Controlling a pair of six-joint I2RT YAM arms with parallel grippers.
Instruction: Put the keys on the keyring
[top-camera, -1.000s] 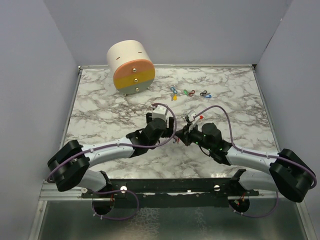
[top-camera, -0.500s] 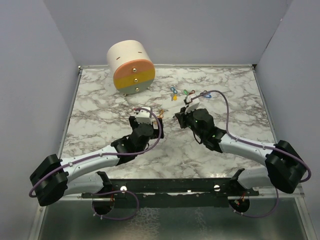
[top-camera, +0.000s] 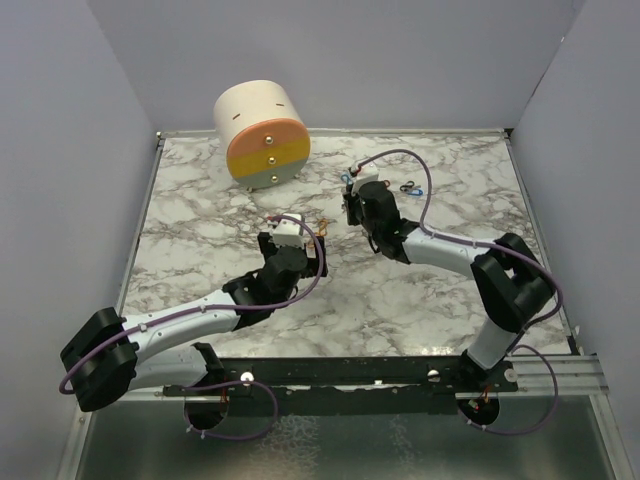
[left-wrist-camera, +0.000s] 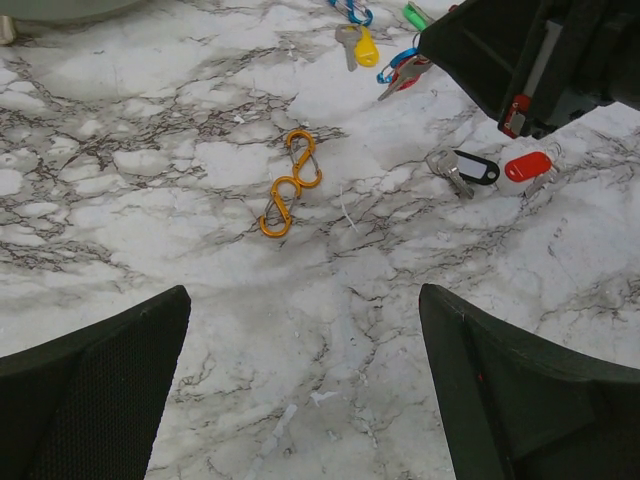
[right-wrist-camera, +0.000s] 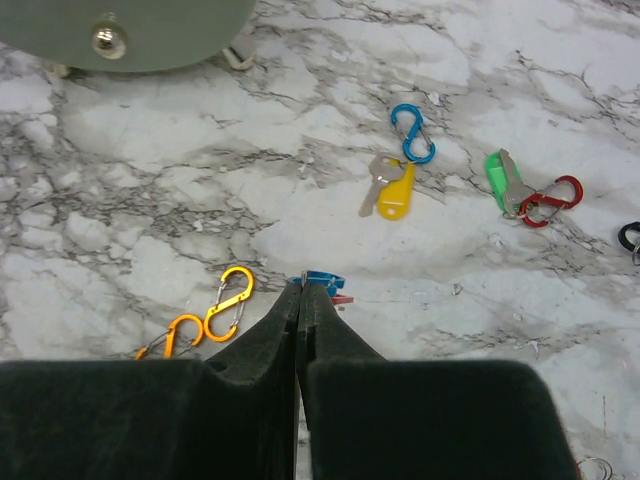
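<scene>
My right gripper (right-wrist-camera: 302, 290) is shut, pinching a blue clip (right-wrist-camera: 322, 280) with a red key head (right-wrist-camera: 340, 298) just beyond its tips. In the top view it (top-camera: 347, 212) is at the table's middle back. A yellow key (right-wrist-camera: 397, 190) on another blue clip (right-wrist-camera: 413, 133) and a green key (right-wrist-camera: 497, 176) on a red clip (right-wrist-camera: 552, 198) lie ahead of it. My left gripper (left-wrist-camera: 305, 400) is open and empty, and an orange figure-8 clip (left-wrist-camera: 290, 183) lies on the table ahead of it. A black-headed key (left-wrist-camera: 468, 166) and a red-headed key (left-wrist-camera: 526, 165) lie under the right arm.
A cream drum (top-camera: 260, 132) with an orange and grey face and brass knobs lies on its side at the back left. Grey walls close in the marble table (top-camera: 200, 215) on three sides. More clips (top-camera: 410, 187) lie at the back right.
The two grippers, close together a second ago, have parted. The right gripper moved toward the far side, to the keys. The left gripper drew back left, then held still.
</scene>
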